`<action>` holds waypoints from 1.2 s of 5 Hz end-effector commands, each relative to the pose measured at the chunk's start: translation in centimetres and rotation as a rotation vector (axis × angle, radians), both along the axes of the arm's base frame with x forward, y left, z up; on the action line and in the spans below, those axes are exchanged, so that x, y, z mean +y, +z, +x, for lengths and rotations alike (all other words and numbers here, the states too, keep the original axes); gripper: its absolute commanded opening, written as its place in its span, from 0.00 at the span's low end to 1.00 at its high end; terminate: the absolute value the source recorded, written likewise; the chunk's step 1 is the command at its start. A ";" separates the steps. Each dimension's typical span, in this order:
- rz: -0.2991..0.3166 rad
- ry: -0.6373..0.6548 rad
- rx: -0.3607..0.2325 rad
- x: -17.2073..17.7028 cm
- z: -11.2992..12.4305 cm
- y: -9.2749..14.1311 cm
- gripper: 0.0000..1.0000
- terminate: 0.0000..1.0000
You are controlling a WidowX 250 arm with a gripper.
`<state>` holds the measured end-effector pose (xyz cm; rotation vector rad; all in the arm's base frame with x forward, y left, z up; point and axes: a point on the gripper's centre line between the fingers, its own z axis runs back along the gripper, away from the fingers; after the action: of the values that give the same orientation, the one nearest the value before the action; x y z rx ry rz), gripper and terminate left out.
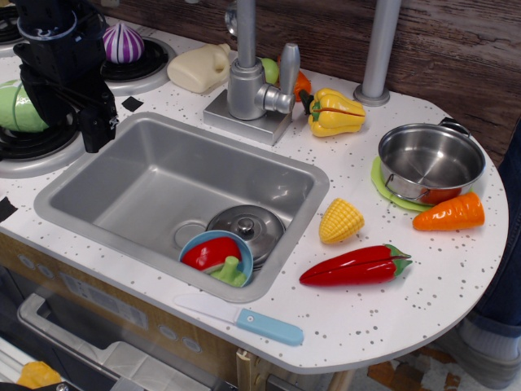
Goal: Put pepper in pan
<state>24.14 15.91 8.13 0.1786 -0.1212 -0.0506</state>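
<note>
The long glossy red pepper (354, 266) with a green stem lies flat on the white speckled counter, right of the sink and near the front edge. The shiny steel pan (430, 160) stands empty at the counter's right, on a green plate. My black gripper (96, 130) hangs at the far left over the stove edge, by the sink's far-left corner, well away from both. Its fingers point down and merge into one dark shape, so I cannot tell whether they are open. Nothing shows in them.
The steel sink (146, 175) holds a lid with a knob (244, 226) and a blue bowl (213, 252) of toy food. A corn piece (340, 220), carrot (450, 213), yellow bell pepper (334, 112), faucet (244, 77) and blue-handled knife (244, 320) share the counter.
</note>
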 end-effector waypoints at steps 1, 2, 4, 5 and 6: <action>0.000 0.000 0.000 0.0 0.0 0.0 1.00 0.00; 0.025 -0.125 0.015 -3.5 2.2 1.7 1.00 0.00; 0.070 -0.378 0.025 -13.4 5.0 3.2 1.00 0.00; 0.070 -0.527 0.034 -18.5 3.5 3.1 1.00 0.00; 0.015 -0.559 0.004 -23.4 2.7 1.7 1.00 0.00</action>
<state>26.33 -9.13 8.08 0.1171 -0.1445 -0.6539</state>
